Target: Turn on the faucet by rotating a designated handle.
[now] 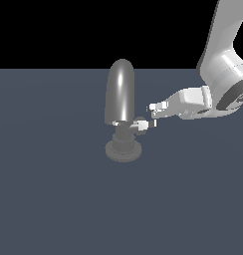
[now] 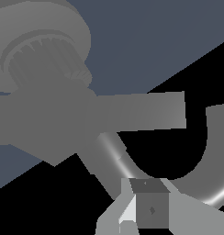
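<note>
Pincer (image 1: 154, 114) slightly parted, gripping nothing, fingertips just beside handle (image 1: 141, 125), faucet (image 1: 120, 99) behind

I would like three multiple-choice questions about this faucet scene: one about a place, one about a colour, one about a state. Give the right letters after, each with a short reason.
1. In the exterior view, on which side of the faucet is the gripper?
A. the exterior view's left
B. the exterior view's right
C. directly above the spout

2. What colour is the tip of the handle?
A. red
B. black
C. grey

3. How does the faucet stand?
A. upright on its round base
B. lying on its side
C. lifted off the surface

Answers: 1 B, the arm comes in from the exterior view's right. 2 C, the lever end is grey. 3 A, the ribbed base sits flat and the spout points up.
</note>
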`<move>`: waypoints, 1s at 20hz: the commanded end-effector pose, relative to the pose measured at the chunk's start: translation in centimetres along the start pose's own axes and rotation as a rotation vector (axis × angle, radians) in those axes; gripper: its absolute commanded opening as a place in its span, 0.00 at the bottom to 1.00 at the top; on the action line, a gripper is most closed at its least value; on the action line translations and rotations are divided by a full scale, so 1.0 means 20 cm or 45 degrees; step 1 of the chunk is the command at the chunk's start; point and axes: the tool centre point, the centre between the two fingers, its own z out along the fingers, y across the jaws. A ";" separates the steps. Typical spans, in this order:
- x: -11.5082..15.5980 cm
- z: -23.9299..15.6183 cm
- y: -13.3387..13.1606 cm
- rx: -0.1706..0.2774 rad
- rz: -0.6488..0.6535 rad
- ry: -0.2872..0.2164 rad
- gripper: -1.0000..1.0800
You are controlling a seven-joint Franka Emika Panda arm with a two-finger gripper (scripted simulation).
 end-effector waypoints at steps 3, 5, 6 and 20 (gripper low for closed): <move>0.04 0.00 0.01 0.000 0.000 -0.001 0.00; 0.09 0.00 0.03 0.000 0.000 -0.001 0.00; 0.11 0.00 0.03 0.000 0.000 -0.001 0.00; 0.33 0.00 0.01 0.002 -0.022 0.005 0.00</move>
